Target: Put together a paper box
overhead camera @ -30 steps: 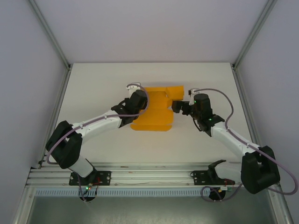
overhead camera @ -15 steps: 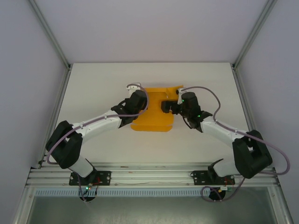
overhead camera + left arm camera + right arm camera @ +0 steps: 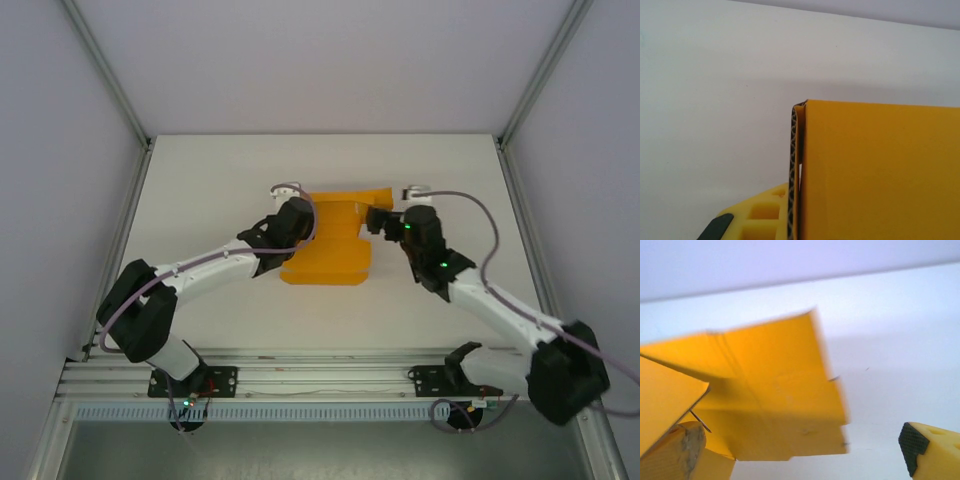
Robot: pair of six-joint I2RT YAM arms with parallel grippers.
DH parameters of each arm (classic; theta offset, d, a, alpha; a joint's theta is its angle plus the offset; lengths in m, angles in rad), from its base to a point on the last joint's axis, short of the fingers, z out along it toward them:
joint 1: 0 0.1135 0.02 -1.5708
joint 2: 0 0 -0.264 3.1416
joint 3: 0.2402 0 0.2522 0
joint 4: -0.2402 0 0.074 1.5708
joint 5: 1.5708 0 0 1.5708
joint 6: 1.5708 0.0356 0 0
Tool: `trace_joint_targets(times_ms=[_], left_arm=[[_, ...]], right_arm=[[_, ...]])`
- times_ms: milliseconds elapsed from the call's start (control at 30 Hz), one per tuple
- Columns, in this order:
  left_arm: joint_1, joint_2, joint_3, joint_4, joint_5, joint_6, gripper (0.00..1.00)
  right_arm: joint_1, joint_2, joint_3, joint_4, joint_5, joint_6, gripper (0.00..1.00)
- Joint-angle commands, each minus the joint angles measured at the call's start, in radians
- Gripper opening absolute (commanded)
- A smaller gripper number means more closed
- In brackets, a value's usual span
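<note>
While tight on paper box edge, left claw; right claw agape, orange flap before it.

Paper box on table between left claw and right claw

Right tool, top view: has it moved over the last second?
Yes. The right tool pushed left over the paper box, then drew back right toward the right edge of the table, ending near its starting spot.
</note>
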Motion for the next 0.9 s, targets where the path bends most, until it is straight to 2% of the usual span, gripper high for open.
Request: trace_joint_targets(times_ms=[0,100,200,300,467,700,867], left_arm=[[0.011,-0.053,-0.028,0.042,0.029,0.044,0.00],[0.011,-0.065,-0.041,0.065,0.047,0.067,0.00],[0.012,-0.074,-0.048,0.076,0.052,0.078,0.00],[0.011,-0.088,-0.069,0.114,0.067,0.097,0.00],[0.011,-0.119,-0.093,0.139,0.073,0.104,0.00],[0.011,-0.121,-0.092,0.141,0.053,0.108,0.00],[0.012,-0.105,-0.077,0.128,0.036,0.111,0.00]], right_arm=[[-0.131,-0.100,-0.028,-0.074,-0.105,-0.024,1.00],[-0.271,-0.085,0.010,-0.134,-0.183,-0.022,1.00],[-0.334,0.008,0.077,-0.197,-0.280,-0.104,0.97],[-0.347,0.114,0.153,-0.242,-0.376,-0.157,0.92],[-0.354,0.248,0.270,-0.320,-0.649,-0.254,0.87],[-0.354,0.174,0.220,-0.357,-1.031,-0.467,0.84],[-0.335,0.165,0.203,-0.389,-1.130,-0.500,0.78]])
